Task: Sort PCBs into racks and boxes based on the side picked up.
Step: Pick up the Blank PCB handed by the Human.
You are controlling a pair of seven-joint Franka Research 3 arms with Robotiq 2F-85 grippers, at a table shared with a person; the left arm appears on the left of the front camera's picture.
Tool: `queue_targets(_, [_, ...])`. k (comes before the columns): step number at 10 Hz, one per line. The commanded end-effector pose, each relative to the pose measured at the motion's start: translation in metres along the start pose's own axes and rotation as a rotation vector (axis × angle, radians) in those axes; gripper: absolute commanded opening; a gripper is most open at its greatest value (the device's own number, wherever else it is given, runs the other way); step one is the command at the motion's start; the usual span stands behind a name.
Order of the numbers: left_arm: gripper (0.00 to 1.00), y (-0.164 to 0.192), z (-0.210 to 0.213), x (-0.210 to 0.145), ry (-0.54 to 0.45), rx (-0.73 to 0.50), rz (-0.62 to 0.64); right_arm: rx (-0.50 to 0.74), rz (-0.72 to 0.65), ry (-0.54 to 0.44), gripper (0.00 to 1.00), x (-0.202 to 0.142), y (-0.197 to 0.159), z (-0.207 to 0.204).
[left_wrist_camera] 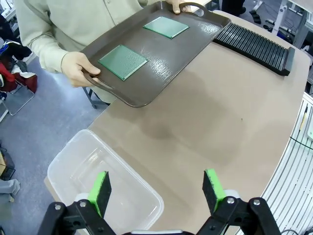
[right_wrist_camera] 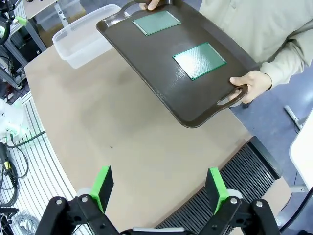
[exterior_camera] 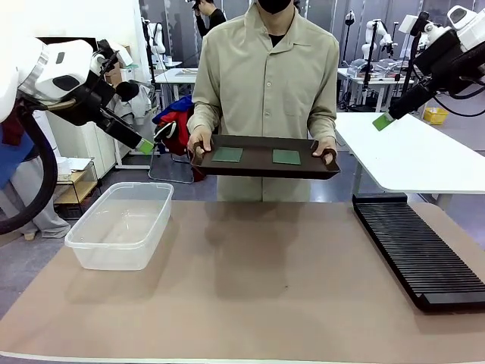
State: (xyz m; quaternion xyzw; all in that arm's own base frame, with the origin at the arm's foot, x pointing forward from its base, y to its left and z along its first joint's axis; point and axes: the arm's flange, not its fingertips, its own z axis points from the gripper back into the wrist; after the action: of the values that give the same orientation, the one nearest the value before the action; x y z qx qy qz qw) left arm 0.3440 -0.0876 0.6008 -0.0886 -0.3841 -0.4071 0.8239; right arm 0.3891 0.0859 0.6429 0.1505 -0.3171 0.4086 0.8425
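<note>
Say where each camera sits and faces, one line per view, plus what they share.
Front: fixed on the robot's side, facing across the table at the person holding a tray; both arms show.
Left wrist: above the table's left side, looking down past the open left gripper at the clear box.
Right wrist: above the right side, looking down past the open right gripper at the rack.
Shared: all three show the tray with two circuit boards.

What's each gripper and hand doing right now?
Left gripper: open, empty.
Right gripper: open, empty.
Box-side hand: holding the tray.
Rack-side hand: holding the tray.
</note>
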Motion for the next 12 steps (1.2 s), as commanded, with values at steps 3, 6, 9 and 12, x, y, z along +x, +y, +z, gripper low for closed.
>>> queue_targets(3, [1.00, 0.000, -0.006, 0.002, -0.020, -0.033, 0.085, -0.002, 0.000, 0.002, 1.00, 0.000, 0.000, 0.000])
queue_targets(6, [1.00, -0.002, 0.003, 0.032, -0.015, -0.034, 0.108, 0.038, -0.002, -0.016, 1.00, -0.003, -0.017, 0.001])
queue_targets(9, [1.00, 0.004, 0.013, 0.045, 0.044, -0.049, 0.058, 0.056, -0.011, 0.002, 1.00, -0.005, -0.021, 0.002])
queue_targets(12, [1.00, 0.005, 0.022, 0.055, 0.100, -0.047, 0.024, 0.058, -0.012, 0.013, 1.00, -0.007, -0.024, 0.001])
